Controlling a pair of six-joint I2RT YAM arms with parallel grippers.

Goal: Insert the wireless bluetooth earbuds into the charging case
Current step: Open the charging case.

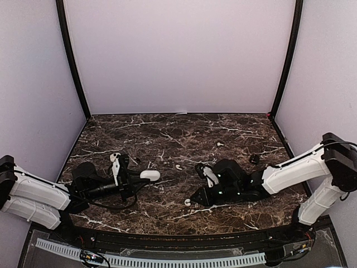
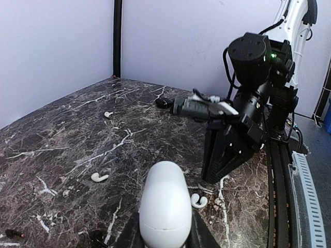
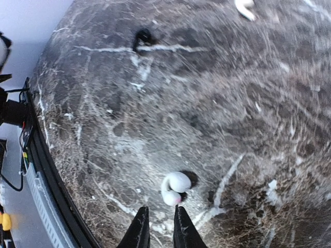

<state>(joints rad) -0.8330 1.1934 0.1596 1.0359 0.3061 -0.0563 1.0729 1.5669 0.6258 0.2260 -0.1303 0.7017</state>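
Observation:
My left gripper [image 1: 140, 177] is shut on the closed white charging case [image 1: 150, 175], an egg-shaped shell that fills the bottom of the left wrist view [image 2: 165, 204] between the two dark fingers. One white earbud [image 3: 175, 188] lies curled on the marble just ahead of my right gripper [image 3: 159, 212], close to the tip of its right finger. The right jaws stand a narrow gap apart with nothing between them. From above that earbud [image 1: 188, 202] sits at the right gripper's [image 1: 193, 199] tip. Two more earbuds [image 1: 178, 166] [image 1: 220, 143] lie farther back.
A small black object [image 1: 254, 158] lies at the right of the marble table [image 1: 167, 134], and a tiny dark bit [image 1: 150, 165] behind the case. Purple walls close in the back and sides. A cable rail [image 1: 150, 259] runs along the near edge.

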